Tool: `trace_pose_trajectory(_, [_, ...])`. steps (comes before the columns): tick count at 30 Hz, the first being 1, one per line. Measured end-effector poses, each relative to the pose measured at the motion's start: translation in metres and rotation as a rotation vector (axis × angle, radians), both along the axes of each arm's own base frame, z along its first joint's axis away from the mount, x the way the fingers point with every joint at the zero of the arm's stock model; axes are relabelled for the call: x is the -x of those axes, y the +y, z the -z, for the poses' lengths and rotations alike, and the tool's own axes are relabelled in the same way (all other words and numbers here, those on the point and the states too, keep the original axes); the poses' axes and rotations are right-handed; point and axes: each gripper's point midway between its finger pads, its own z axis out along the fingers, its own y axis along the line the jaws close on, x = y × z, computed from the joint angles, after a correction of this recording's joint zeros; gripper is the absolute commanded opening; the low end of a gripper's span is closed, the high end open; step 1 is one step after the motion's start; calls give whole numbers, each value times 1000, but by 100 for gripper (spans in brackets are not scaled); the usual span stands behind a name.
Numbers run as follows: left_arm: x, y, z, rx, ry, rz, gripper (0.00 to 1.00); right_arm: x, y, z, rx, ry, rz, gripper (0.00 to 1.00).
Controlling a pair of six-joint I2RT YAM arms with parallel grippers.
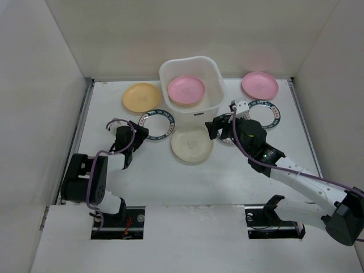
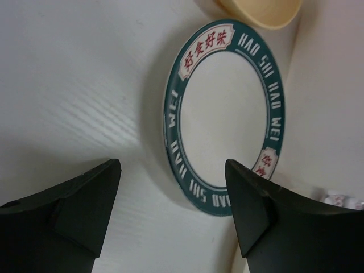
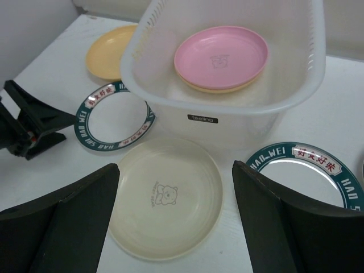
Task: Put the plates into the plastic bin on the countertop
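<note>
Pincer of the right arm hung open and empty, aimed at the cream plate lying flat on the tabletop just before the plastic bin, while the left pincer, also open, faced a teal-rimmed plate beside it.

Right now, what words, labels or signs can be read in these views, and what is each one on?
"HAO SHI HAO WEI": teal rim of the white plate.
"好食好味": red characters in that rim's pale panels.
"teeling", barely legible: dark label on the bin.
Cream plate and pink plate: faint centre stamps, too small to read.
</note>
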Motion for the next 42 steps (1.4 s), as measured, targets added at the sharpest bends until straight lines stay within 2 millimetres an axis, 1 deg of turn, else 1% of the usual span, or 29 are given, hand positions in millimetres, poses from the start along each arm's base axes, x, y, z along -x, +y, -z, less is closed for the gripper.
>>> trace_pose_trajectory(3, [-16,-8,1,96,-24,4,63,4,-5,-8,-31,-26,4,86])
trace_pose_trajectory(6, [-30,-17,2,180,-43,11,50,8,-12,-9,-43,-36,15,86])
trace_pose_trajectory(7, [-35,-19,4,207,-47,11,44,9,-14,-9,-46,-39,20,86])
trace_pose_trajectory(11, [-47,-25,16,293,-42,3,13,13,-26,-13,-61,-56,44,86])
trace_pose_trajectory(13, [-47,-27,21,325,-37,-2,6,14,-31,-16,-70,-66,55,86])
trace_pose_trajectory(15, [-45,-29,22,347,-39,1,3,14,-36,-20,-78,-75,66,86])
trace_pose_trajectory(18, [-34,-27,21,362,-44,-1,0,14,-39,-20,-84,-79,76,86])
trace_pose_trajectory(21, [-10,-17,19,364,-30,-22,0,14,-39,-17,-83,-73,81,86])
trace_pose_trajectory(23, [8,-8,10,362,-30,-43,0,13,-40,-17,-86,-72,86,86])
trace_pose_trajectory(25, [23,1,-6,350,-45,-59,0,13,-41,-17,-90,-71,91,86])
trace_pose_trajectory(26, [28,5,-17,339,-62,-63,1,13,-41,-17,-92,-71,95,86])
trace_pose_trajectory(27, [31,9,-33,323,-95,-64,1,13,-42,-18,-95,-71,100,86])
trace_pose_trajectory(30, [35,17,-99,251,-235,-49,2,12,-46,-20,-104,-75,121,86])
trace_pose_trajectory(32, [33,19,-154,200,-335,-28,2,12,-51,-22,-112,-80,143,86])
trace_pose_trajectory(34, [27,17,-206,169,-421,-3,2,11,-58,-22,-121,-81,172,86])
trace_pose_trajectory(36, [19,10,-245,157,-478,27,2,9,-66,-21,-126,-75,205,86])
trace_pose_trajectory(37, [13,5,-260,153,-497,44,2,8,-70,-21,-130,-73,220,86])
trace_pose_trajectory(38, [7,-2,-272,152,-511,63,2,8,-74,-21,-134,-72,235,86])
trace_pose_trajectory(39, [1,-9,-278,151,-509,83,2,8,-78,-22,-139,-71,248,86])
trace_pose_trajectory(40, [-8,-19,-281,149,-499,106,2,9,-81,-23,-145,-71,259,86])
trace_pose_trajectory(42, [-27,-39,-279,145,-464,150,2,12,-87,-26,-167,-77,278,86])
